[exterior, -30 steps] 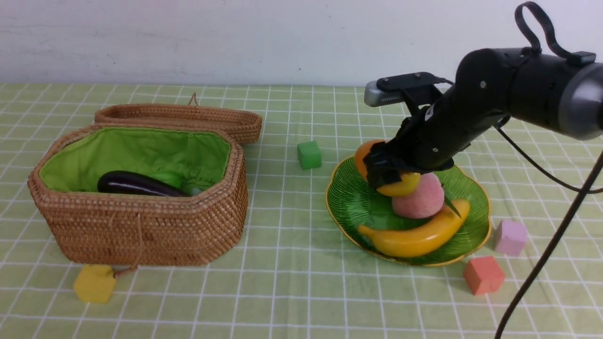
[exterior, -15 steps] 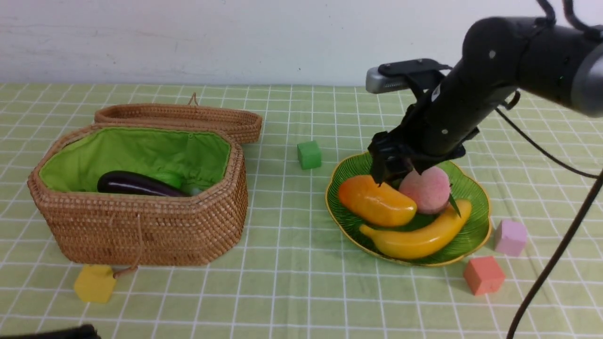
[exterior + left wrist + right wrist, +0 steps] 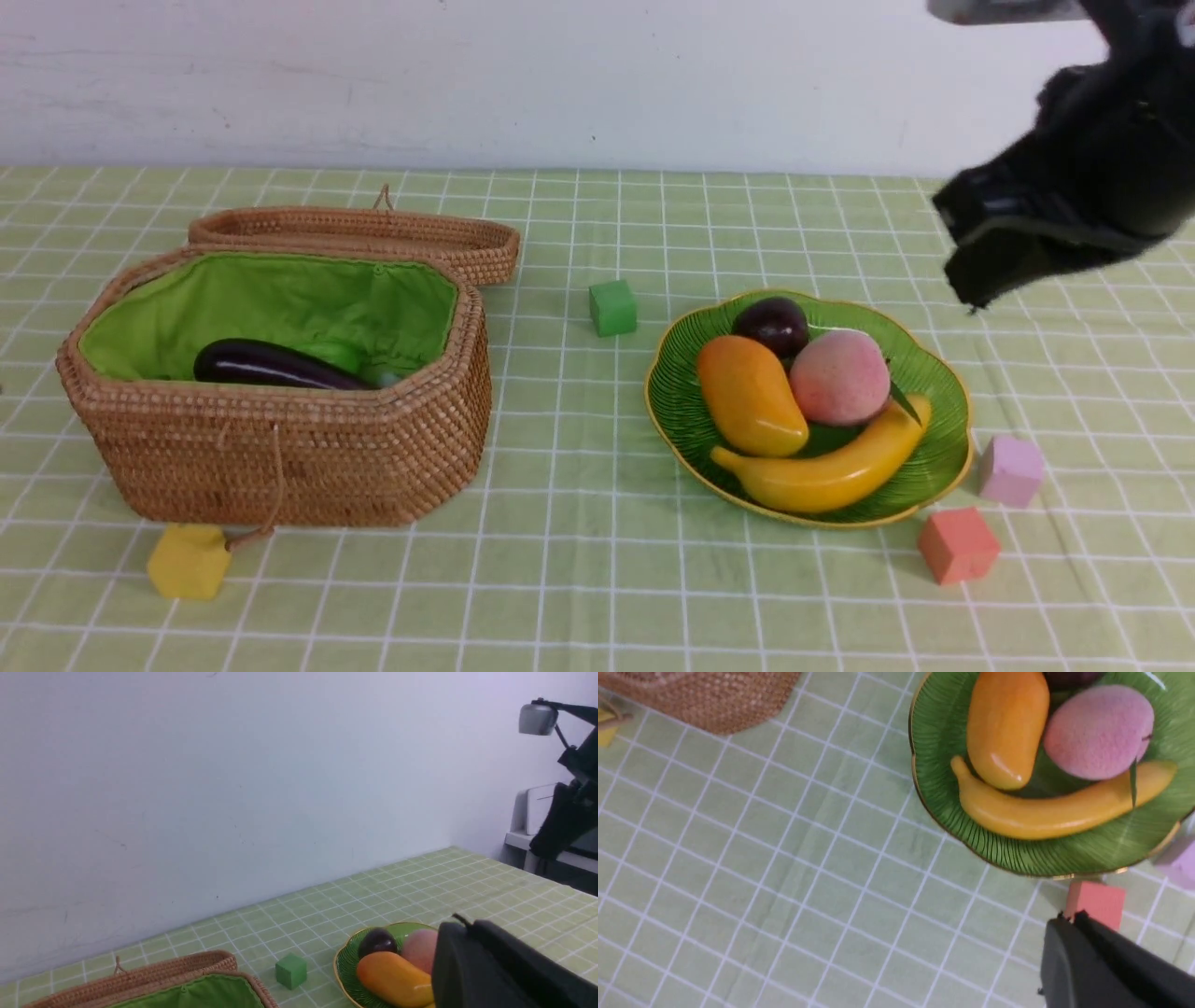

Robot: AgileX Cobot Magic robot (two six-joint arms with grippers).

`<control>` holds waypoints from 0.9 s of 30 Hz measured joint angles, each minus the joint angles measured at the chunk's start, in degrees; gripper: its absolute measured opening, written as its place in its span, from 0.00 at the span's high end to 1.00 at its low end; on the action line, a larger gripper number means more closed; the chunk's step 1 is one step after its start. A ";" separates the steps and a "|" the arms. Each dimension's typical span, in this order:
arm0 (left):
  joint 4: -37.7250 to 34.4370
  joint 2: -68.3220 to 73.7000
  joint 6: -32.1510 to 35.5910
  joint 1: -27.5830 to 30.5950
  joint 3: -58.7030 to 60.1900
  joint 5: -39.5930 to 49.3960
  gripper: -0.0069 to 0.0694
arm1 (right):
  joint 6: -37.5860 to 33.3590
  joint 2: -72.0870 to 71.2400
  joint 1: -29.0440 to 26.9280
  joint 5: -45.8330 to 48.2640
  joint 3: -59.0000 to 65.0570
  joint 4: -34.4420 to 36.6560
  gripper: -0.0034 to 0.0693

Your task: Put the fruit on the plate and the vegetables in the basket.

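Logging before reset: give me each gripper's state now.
Left gripper: shut, holding nothing.
Right gripper: shut, holding nothing.

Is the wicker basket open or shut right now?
Open: the basket shows its green lining, and its lid lies behind it on the table.

The right arm (image 3: 1074, 201) is matte black and blurred, its gripper fingers (image 3: 1092, 970) smooth black wedges; a silver-grey wrist camera housing (image 3: 538, 718) sits on a thin black bracket.
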 joint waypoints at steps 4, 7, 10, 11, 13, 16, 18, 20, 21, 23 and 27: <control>3.09 -6.72 -5.38 0.00 0.00 5.17 0.93 | 1.09 -12.78 0.00 0.45 13.08 -0.07 0.98; 6.20 -9.22 -10.82 0.00 0.08 7.62 0.93 | 1.28 -21.23 0.00 0.66 21.55 0.14 0.97; 9.85 -9.68 -15.07 0.00 1.54 8.16 0.93 | 1.28 -29.20 0.00 -0.45 29.86 0.14 0.97; 10.59 -9.68 -15.87 0.00 2.04 8.40 0.93 | 1.28 -31.02 0.00 -1.07 31.73 0.14 0.97; 11.48 -9.68 -17.04 0.00 3.66 8.73 0.93 | 1.28 -33.81 0.00 -2.48 34.45 0.14 0.97; 12.21 -9.68 -17.97 0.00 7.02 9.29 0.93 | 1.30 -37.65 0.00 -4.71 38.41 0.14 0.97; 12.26 -9.68 -18.13 0.00 9.30 9.36 0.93 | 1.30 -38.56 0.00 -5.10 39.68 0.14 0.96; 12.39 -9.68 -18.33 0.00 11.23 9.36 0.93 | 1.30 -38.81 0.00 -5.23 40.00 0.14 0.96; 12.39 -9.68 -18.33 0.00 11.41 9.36 0.93 | 1.30 -38.80 0.00 -5.29 40.00 0.14 0.96; 12.45 -9.68 -18.33 0.00 13.45 9.36 0.93 | 1.30 -38.82 0.00 -5.39 40.02 0.14 0.96; 12.56 -9.68 -18.33 0.00 16.61 9.58 0.93 | 1.41 -38.82 0.00 -5.48 40.02 0.14 0.95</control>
